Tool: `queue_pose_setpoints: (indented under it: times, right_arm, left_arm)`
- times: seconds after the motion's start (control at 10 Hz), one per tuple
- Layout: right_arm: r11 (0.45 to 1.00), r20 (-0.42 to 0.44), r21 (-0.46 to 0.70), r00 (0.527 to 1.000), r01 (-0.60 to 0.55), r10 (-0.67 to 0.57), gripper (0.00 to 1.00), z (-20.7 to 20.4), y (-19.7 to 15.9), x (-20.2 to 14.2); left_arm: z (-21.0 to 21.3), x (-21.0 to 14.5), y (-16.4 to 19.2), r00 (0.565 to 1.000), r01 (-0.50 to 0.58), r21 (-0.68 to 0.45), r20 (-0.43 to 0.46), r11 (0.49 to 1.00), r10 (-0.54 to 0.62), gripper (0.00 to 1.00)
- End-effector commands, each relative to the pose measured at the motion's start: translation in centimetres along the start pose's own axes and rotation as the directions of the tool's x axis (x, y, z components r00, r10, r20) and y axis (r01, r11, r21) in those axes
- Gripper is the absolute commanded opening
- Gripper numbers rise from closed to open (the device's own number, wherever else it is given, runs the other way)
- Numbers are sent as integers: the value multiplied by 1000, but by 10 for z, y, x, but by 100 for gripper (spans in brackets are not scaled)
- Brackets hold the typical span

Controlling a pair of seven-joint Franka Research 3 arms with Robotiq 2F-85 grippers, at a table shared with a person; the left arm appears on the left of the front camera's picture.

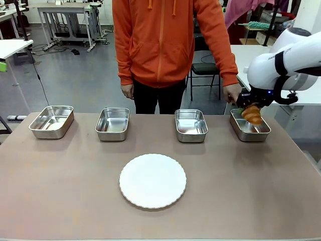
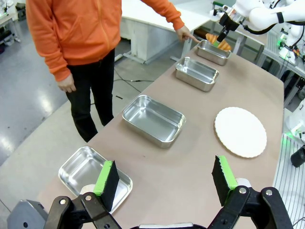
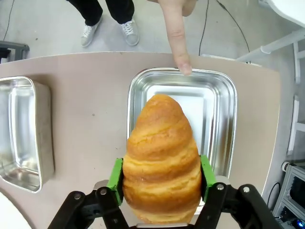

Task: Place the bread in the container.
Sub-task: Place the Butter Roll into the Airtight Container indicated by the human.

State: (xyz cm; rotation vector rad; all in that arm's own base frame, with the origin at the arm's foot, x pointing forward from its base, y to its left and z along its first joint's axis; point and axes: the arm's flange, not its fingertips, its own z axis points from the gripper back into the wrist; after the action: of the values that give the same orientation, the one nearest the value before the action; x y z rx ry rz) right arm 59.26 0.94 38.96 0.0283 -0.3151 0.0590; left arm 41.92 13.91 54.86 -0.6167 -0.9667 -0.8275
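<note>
Two grippers: right gripper is clamped on croissant; left gripper is spread wide, nothing held.
Steel tray: seen directly below right gripper.
Finger: pointing at tray's far rim.

Golden-brown croissant, ridged, spindle-shaped, pinched at its broad end between green pads, pointed tip aimed away and down. Hangs just above the tray at the row's right end, off the metal. Tray: shallow, rectangular stainless steel, rounded corners, rolled rim, shiny bare floor, standing flat near the table's far edge.
</note>
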Motion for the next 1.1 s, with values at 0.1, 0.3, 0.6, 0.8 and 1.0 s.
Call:
queue_pose_setpoints:
  times: [0.1,0.3,0.6,0.8,1.0]
  right_arm:
    - [1000,33,24,999,-15,14,100,0,-12,1]
    - [1000,37,-5,999,-23,23,100,1,-14,-1]
    - [1000,39,8,999,14,-14,100,1,-13,1]
    - [1000,19,-1,1000,5,-5,100,1,-8,2]
    - [1000,19,-1,1000,5,-5,100,1,-8,2]
  left_arm:
    - [0,1,-2,1000,12,-5,8,1000,-12,100]
    - [0,1,-2,1000,12,-5,8,1000,-12,100]
    - [0,1,-2,1000,12,-5,8,1000,-12,100]
    - [0,1,-2,1000,12,-5,8,1000,-12,100]
    - [0,1,-2,1000,12,-5,8,1000,-12,100]
